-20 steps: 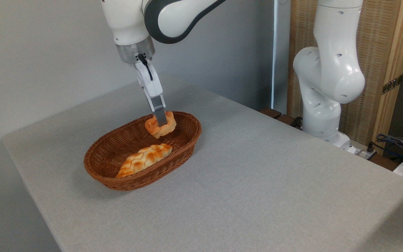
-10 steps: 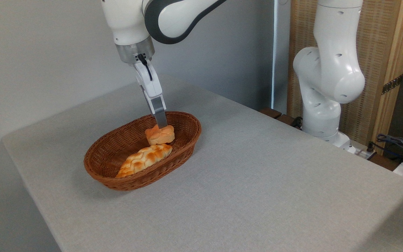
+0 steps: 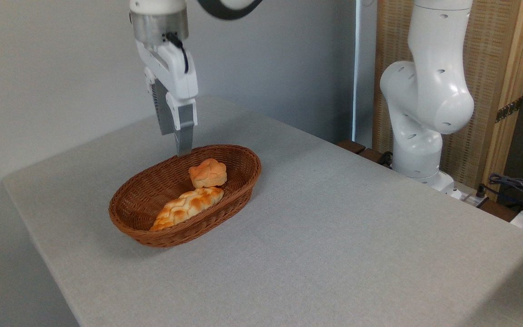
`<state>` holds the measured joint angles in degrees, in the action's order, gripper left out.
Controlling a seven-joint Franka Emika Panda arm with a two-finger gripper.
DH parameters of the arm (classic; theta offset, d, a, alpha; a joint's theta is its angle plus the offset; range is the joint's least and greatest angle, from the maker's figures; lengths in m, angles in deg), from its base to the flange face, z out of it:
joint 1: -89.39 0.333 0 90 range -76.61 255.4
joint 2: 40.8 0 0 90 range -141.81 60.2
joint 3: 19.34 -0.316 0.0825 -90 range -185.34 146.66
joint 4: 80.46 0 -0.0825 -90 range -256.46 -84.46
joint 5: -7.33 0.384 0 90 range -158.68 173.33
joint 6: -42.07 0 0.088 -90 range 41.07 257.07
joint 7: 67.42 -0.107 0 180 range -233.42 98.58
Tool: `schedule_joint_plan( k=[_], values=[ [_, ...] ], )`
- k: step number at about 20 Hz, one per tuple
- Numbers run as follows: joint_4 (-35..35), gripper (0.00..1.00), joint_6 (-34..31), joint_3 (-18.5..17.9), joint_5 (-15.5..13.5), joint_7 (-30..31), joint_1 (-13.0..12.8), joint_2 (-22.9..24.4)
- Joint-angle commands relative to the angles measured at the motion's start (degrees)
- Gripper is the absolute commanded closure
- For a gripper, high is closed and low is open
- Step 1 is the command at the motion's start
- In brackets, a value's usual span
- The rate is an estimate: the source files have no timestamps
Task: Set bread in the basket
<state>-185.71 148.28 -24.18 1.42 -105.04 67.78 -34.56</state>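
The small orange-golden bread lies inside the oval brown wicker basket, toward its far end, leaning against a longer pale braided loaf. My gripper hangs above the basket's far left rim, up and to the left of the bread and clear of it. Its two grey fingers stand apart with nothing between them, so it is open.
The grey table drops off at its left and front edges. The arm's white base stands at the back right, before a wooden screen. Cables lie at the far right edge.
The gripper let go of the bread, which dropped into the basket beside the braided loaf. Then the gripper rose and moved left, away from the bread.
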Motion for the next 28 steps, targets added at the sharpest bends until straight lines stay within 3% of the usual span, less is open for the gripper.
schedule_joint_plan(
  k=[1,7,15,17,20,22,25,28],
  values=[
    [8.7,0.00,-7.5,-4.1,0.7,0.4,-0.4,-3.2],
    [16.6,0.00,-11.5,-9.7,0.6,-0.1,-0.4,-6.9],
    [17.1,0.00,-12.4,-13.4,0.5,-0.8,-0.4,-6.7],
    [16.8,0.00,-13.3,-11.4,0.5,-0.7,2.0,-6.7],
    [16.5,0.00,-15.2,-2.0,0.7,-0.4,10.3,-6.7],
    [16.5,0.00,-16.8,-1.2,1.0,-0.6,10.9,-6.7],
    [16.6,0.00,-18.0,-0.8,3.9,-1.0,10.9,-6.7],
    [16.5,0.00,-18.0,-0.4,4.0,-1.1,11.2,-6.6]
  ],
)
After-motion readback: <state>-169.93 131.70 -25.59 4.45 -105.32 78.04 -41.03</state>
